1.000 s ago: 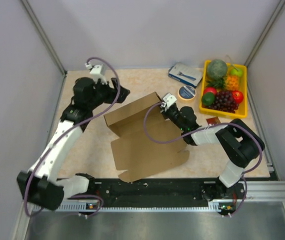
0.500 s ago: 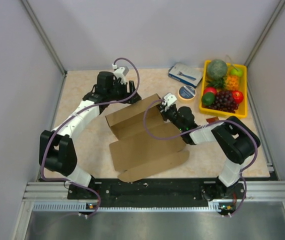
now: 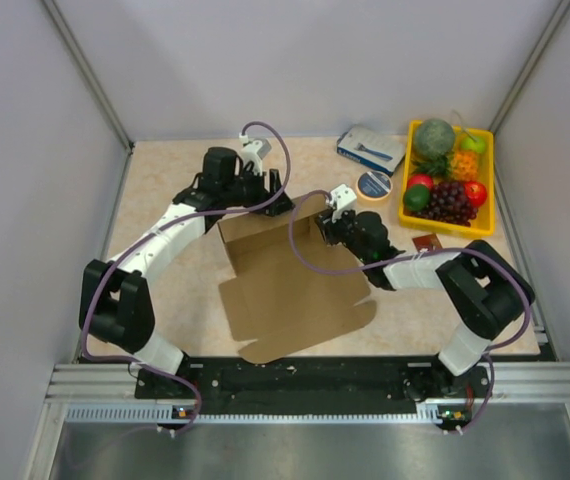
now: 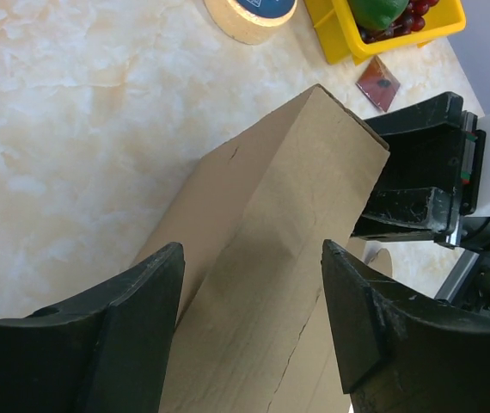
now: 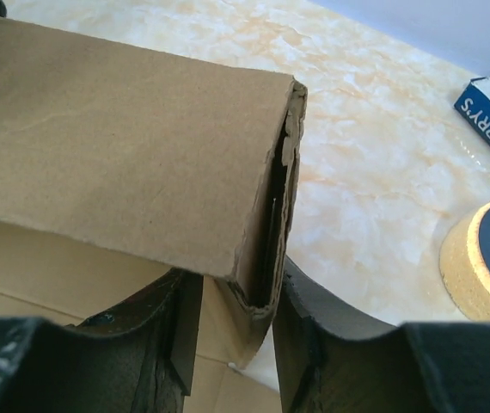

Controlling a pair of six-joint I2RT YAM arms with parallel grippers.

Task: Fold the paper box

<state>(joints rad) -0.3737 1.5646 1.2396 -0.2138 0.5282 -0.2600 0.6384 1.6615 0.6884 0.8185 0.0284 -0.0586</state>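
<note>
The paper box (image 3: 290, 285) is a brown cardboard blank lying open in the middle of the table, with its far wall folded up. My left gripper (image 3: 277, 200) is open, with its fingers astride that raised wall (image 4: 288, 198) from the far side; neither finger touches it. My right gripper (image 3: 327, 225) is closing on the right end of the same wall, and the doubled cardboard edge (image 5: 266, 258) sits between its fingers. The right gripper's black body also shows in the left wrist view (image 4: 425, 172).
A yellow fruit tray (image 3: 489, 180) stands at the far right. A blue-and-white carton (image 3: 370, 148), a tape roll (image 3: 373, 185) and a small reddish-brown square (image 3: 426, 242) lie beside it. The box's near flaps reach close to the table's front edge.
My left arm has swung right to the box's far wall. That wall has risen from leaning back to upright. My right gripper stayed on its right end.
</note>
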